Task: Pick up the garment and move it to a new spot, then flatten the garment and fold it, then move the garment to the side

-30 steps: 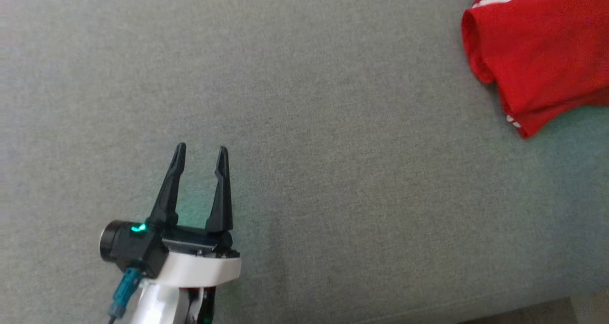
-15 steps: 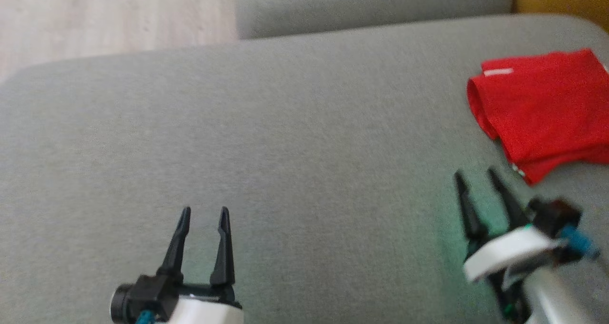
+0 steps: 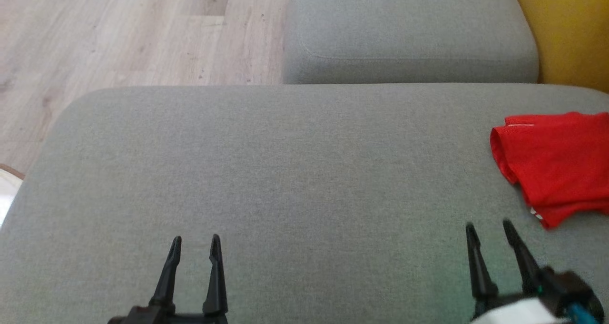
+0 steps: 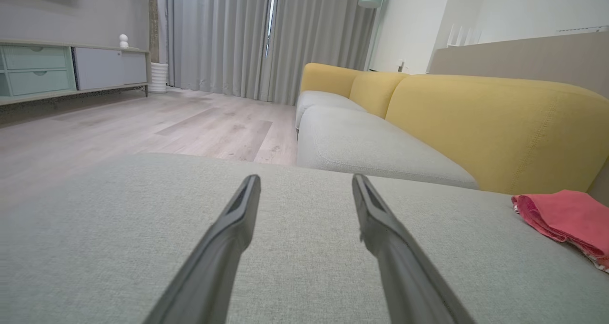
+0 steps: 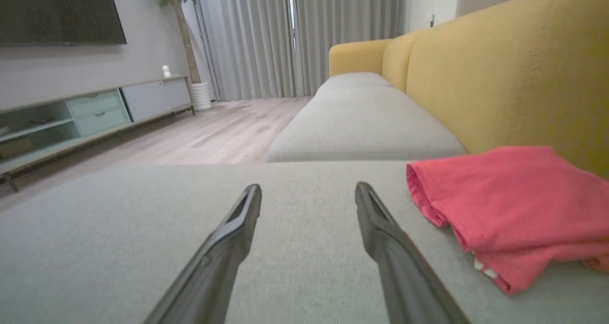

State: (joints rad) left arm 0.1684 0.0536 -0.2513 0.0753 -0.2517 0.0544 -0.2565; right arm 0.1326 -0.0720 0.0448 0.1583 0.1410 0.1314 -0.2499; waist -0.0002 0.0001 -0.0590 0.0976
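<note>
— Two grippers, the left gripper [image 3: 196, 238] and the right gripper [image 3: 489, 225], have jaws apart, holding nothing. What lies near?
— The folded red cloth garment [image 3: 556, 167] lies on the grey fabric sofa cushion [image 3: 285, 171], just beyond the right jaws, to their right (not touching).
— Which step?
— I judge the last, moving aside, looks done; next, draw the jaws away.

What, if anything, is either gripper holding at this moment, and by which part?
Nothing is held. The left gripper and right gripper are open and empty; the red garment lies apart on the cushion.
</note>
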